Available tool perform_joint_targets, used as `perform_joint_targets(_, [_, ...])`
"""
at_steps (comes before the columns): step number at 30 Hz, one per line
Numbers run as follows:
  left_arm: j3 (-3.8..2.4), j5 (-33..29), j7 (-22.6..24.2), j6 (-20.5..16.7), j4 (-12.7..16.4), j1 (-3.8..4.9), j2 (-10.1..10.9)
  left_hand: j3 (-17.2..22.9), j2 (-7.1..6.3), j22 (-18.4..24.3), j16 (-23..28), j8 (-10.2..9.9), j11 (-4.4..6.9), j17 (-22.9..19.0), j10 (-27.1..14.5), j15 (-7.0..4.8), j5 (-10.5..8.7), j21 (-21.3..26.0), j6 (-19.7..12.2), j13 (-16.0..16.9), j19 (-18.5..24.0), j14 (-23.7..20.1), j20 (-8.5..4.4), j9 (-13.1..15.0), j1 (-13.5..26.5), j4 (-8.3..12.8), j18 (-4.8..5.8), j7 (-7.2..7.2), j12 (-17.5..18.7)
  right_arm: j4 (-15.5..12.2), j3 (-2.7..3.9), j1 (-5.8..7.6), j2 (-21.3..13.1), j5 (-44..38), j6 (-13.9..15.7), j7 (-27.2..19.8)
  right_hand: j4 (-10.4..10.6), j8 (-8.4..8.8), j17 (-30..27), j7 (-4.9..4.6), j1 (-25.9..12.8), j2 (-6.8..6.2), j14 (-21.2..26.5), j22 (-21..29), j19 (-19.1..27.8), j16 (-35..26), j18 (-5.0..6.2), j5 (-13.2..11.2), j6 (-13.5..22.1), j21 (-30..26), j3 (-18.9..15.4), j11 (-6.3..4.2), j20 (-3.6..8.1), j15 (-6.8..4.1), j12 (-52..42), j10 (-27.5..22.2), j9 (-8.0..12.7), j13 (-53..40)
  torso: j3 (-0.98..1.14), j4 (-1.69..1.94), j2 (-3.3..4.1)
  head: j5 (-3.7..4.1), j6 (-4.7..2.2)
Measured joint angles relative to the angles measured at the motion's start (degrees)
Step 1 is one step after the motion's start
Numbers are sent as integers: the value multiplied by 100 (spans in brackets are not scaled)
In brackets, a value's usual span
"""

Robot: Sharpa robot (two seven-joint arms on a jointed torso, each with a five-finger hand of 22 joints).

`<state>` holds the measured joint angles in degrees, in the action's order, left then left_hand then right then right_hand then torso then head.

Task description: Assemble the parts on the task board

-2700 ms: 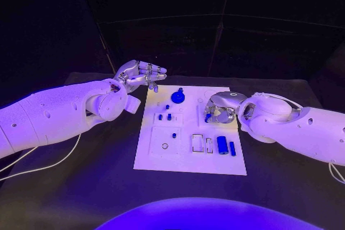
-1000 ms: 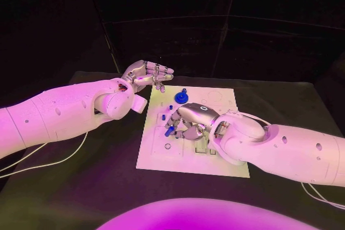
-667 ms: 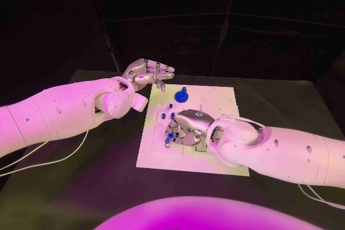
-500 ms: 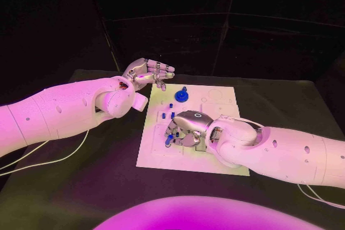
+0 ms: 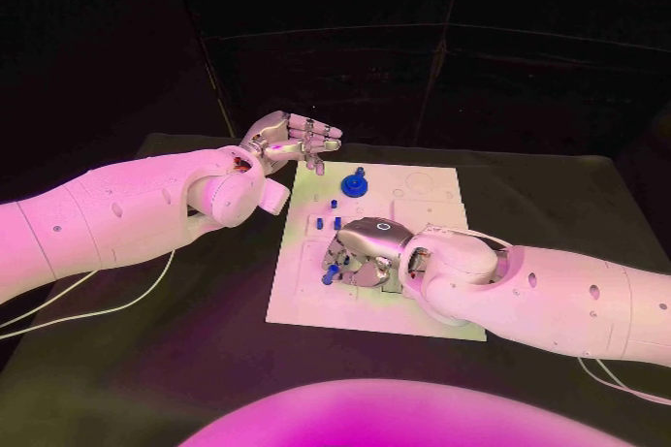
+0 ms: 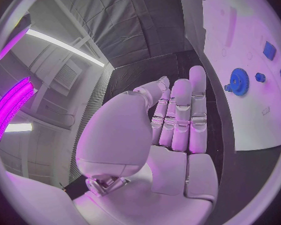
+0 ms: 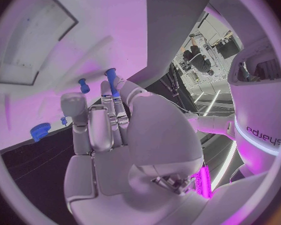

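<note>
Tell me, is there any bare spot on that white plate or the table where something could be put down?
The task board has bare room along its near edge. The black table is open in front of it. The middle is crowded: the right hand sits among small blue parts, with the blue gear beyond.

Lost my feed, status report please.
Right hand holds blue peg over task board. Left hand empty, off board. Nothing in the way.

Task board (image 5: 301,297) on table (image 5: 168,369); gear (image 5: 355,185) at board's far end.
</note>
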<state>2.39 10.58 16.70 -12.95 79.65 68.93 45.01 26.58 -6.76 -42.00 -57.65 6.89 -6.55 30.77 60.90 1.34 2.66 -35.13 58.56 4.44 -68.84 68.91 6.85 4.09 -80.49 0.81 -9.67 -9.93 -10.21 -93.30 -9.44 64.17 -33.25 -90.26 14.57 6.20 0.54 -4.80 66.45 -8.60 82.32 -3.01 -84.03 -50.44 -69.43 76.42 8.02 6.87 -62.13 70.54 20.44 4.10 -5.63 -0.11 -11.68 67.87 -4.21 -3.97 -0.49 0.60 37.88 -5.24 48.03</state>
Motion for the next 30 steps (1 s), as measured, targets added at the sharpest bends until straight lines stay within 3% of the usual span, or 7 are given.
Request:
perform_joint_targets(17, [0,0,-4,5,6,0,3,0,0,0,0,0,0,-1,0,0,0,0,0,0,0,0,0,-5,0,0,0,0,0,141,10,4,153,-112,-122,48,0,-9,-22,-2,0,0,0,8,0,0,0,-2,-27,0,-1,0,0,0,6,0,0,0,-3,4,4,-23,10])
perform_joint_targets(22, [0,0,-5,8,9,0,3,0,0,0,0,0,0,-4,0,0,0,0,0,0,0,0,0,-4,0,0,0,0,0,147,10,2,189,-128,-167,51,11,5,-52,-16,-101,-101,0,46,22,0,1,-1,-13,-6,10,3,-21,0,123,-4,2,3,-5,2,4,-23,13])
perform_joint_targets(24, [0,0,-5,9,9,0,3,0,0,0,0,0,0,-4,0,0,0,0,0,0,0,0,0,-4,0,0,0,0,0,150,7,-4,193,-128,-179,51,23,66,-58,-80,-154,-154,0,68,43,0,1,0,53,-30,12,76,-43,0,200,-77,22,18,-5,2,4,-19,14])
perform_joint_targets(25, [0,0,-6,9,10,0,3,0,0,0,0,0,0,-4,0,0,0,0,0,0,0,0,0,-4,0,0,0,0,0,155,3,-7,193,-127,-185,51,44,93,-68,-96,-193,-192,0,78,56,0,0,0,132,-30,-9,119,-56,0,249,-122,37,24,-6,2,3,-18,14])
perform_joint_targets(30, [0,0,-8,10,11,1,11,0,0,0,0,0,0,-4,0,0,0,0,0,0,0,0,0,-4,0,0,0,0,0,163,-4,-20,187,-114,-189,58,89,111,-76,-103,-294,-293,-1,85,86,0,0,0,457,-30,-54,132,-85,43,332,-197,59,24,-6,2,-1,-18,4])
